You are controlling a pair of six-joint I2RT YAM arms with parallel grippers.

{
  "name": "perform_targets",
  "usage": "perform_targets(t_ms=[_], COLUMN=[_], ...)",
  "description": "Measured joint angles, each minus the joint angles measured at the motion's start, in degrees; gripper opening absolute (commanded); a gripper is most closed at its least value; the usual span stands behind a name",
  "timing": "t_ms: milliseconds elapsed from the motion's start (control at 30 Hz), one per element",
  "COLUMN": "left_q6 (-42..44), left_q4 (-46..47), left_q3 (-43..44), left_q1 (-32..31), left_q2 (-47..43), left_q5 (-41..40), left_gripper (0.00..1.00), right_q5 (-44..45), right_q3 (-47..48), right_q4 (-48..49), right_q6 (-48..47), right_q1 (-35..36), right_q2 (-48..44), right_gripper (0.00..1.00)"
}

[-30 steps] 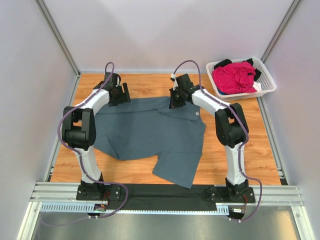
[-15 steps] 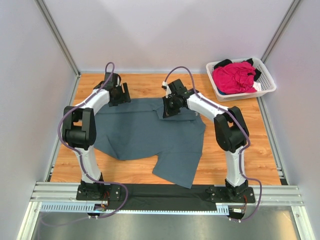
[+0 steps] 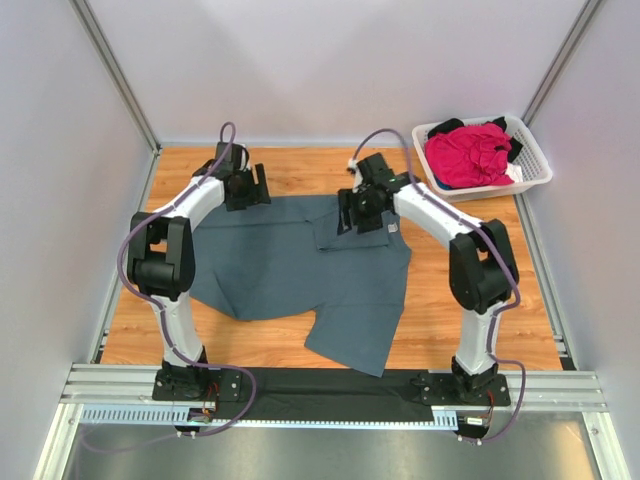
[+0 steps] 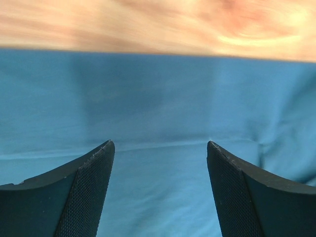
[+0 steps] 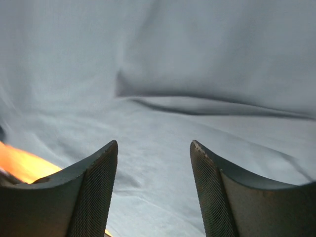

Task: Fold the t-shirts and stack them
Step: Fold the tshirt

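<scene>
A large slate blue-grey t-shirt lies spread on the wooden table, with a small neck label near its far right edge. A flap of it lies folded over by the far edge. My right gripper hovers open just above that fold; in the right wrist view its fingers stand apart over bare cloth. My left gripper is open at the shirt's far left edge, and its fingers frame flat cloth with nothing between them. A magenta-pink t-shirt and a black one lie in the basket.
The white slatted basket stands at the far right corner. Bare wood shows right of the shirt and along the far edge. A black cloth strip lies between the arm bases. Grey walls close in both sides.
My right gripper has opened and let go of the shirt after carrying its far edge leftward, leaving a folded flap. It has drawn back to the right. The left gripper shifted slightly right.
</scene>
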Motion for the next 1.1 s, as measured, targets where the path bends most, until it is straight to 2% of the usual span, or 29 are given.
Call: perform_targets(t_ms=[67, 133, 267, 467, 567, 733, 933, 1067, 1100], left_q6=[-0.3, -0.5, -0.8, -0.7, 0.3, 4.6, 6.6, 6.7, 6.7], left_q4=[-0.1, -0.2, -0.1, 0.5, 0.6, 2.9, 4.0, 3.9, 4.0], left_q3=[0.9, 2.3, 6.0, 11.7, 12.2, 12.1, 12.1, 12.1, 12.1], left_q1=[-1.6, -4.3, -10.8, -20.2, -23.3, -25.7, -25.7, -25.4, -25.4], left_q2=[0.0, 0.0, 0.4, 3.9, 5.9, 8.8, 11.5, 12.1, 12.1], left_q5=[1.2, 2.3, 3.9, 5.2, 5.6, 9.2, 10.2, 10.3, 10.5], left_gripper=[0.81, 0.81, 0.8, 0.8, 0.78, 0.77, 0.77, 0.77, 0.77], right_q5=[1.7, 4.2, 10.4, 14.8, 14.9, 14.8, 13.6, 12.9, 12.9], right_q3=[0.2, 0.2, -0.5, -1.0, -1.9, -3.1, -4.0, -4.6, -4.8], right_q4=[0.1, 0.7, 2.1, 2.1, 2.1, 2.2, 3.1, 3.4, 3.3], right_q6=[2.7, 5.0, 8.4, 10.4, 11.1, 12.1, 12.6, 12.5, 12.3], right_q1=[-3.7, -7.5, -12.8, -12.1, -11.7, -11.7, -11.7, -11.7, -11.7], right_q2=[-2.3, -4.4, -6.3, -2.7, -0.3, 2.4, 3.9, 4.8, 4.8], right_gripper=[0.59, 0.5, 0.48, 0.42, 0.33, 0.27, 0.21, 0.07, 0.0])
